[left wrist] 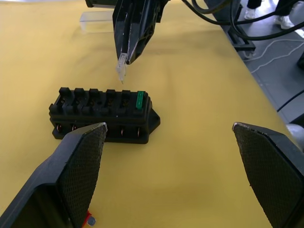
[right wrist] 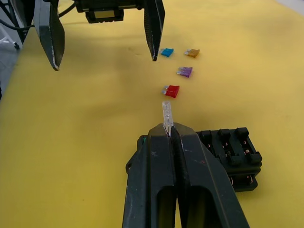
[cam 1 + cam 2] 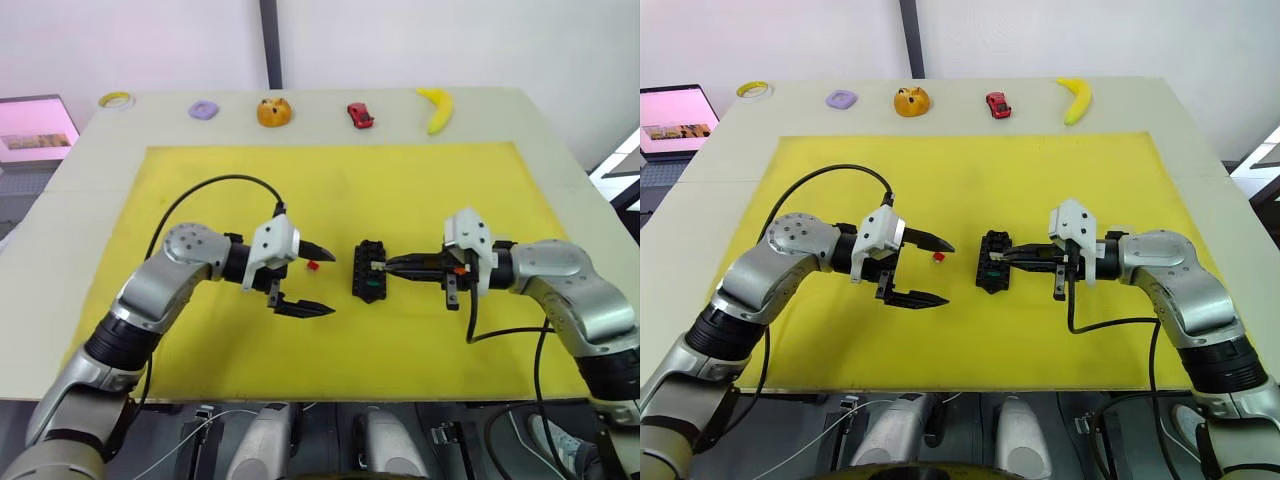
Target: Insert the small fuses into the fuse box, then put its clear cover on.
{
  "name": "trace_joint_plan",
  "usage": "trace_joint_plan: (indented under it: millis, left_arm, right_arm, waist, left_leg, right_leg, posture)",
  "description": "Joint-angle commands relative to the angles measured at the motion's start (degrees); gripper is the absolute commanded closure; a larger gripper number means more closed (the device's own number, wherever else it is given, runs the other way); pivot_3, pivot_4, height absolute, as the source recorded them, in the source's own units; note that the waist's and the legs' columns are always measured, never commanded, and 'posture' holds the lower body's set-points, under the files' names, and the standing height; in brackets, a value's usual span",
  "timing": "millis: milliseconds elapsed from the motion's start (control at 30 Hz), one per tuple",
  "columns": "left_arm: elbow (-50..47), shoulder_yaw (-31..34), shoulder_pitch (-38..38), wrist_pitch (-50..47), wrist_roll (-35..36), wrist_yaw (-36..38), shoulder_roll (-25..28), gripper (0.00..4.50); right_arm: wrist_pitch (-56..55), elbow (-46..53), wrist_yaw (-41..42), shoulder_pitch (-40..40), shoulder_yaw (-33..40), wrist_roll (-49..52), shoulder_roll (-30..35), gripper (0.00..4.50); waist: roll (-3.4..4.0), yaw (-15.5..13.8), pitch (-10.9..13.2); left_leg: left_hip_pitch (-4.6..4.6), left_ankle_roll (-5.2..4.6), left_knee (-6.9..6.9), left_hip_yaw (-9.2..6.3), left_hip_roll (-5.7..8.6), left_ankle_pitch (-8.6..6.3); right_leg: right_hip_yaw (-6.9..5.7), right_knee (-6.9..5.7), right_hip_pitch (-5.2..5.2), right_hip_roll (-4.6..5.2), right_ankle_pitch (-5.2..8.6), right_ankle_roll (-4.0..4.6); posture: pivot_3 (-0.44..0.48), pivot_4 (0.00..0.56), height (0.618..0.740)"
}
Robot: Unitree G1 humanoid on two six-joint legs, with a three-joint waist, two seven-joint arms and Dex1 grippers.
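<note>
– What's your yellow mat [image 3: 330,180] carrying?
– The fuse box [image 3: 370,271], mid-mat. Your right gripper [image 2: 167,124] is pinching a clear fuse [image 2: 166,114] over it; left gripper [image 3: 316,280] is gaping beside a red fuse [image 3: 313,265].

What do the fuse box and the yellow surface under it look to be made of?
Fuse box: likely rigid moulded plastic, matte black, with crisp slot edges and a faint sheen. Yellow mat: probably foam or rubber sheet, flat, non-glossy, with no weave visible.
</note>
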State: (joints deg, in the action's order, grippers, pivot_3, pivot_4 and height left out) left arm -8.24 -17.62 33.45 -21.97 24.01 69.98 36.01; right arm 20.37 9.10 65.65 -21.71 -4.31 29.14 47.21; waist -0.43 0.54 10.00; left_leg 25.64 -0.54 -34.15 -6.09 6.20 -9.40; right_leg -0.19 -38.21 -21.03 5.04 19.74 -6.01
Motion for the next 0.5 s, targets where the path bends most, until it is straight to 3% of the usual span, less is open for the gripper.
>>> trace_joint_plan:
  millis: [33, 500]
  left_arm:
    - [-0.4, 0.3, 1.1, 1.2, -1.2, 0.6, -0.7, 0.03]
    - [0.6, 0.9, 1.9, 0.9, -3.2, 1.0, -2.8, 0.03]
  right_arm:
    - [-2.0, -0.3, 1.0, -1.4, 0.0, -2.1, -0.5, 4.5]
    - [-3.7, -3.5, 2.8, -2.7, -1.0, -6.2, -3.0, 4.5]
  waist:
    - [0.0, 0.0, 0.0]
    - [0.0, 0.1, 0.0]
  left_leg:
    - [0.0, 0.0, 0.0, 0.0, 0.0, 0.0]
    - [-0.08, 0.02, -0.03, -0.02, 0.01, 0.01]
  right_leg:
    - [0.0, 0.0, 0.0, 0.0, 0.0, 0.0]
    - [-0.02, -0.04, 0.08, -0.02, -0.01, -0.02]
  posture:
    - [0.0, 0.15, 0.735]
    - [0.0, 0.15, 0.735]
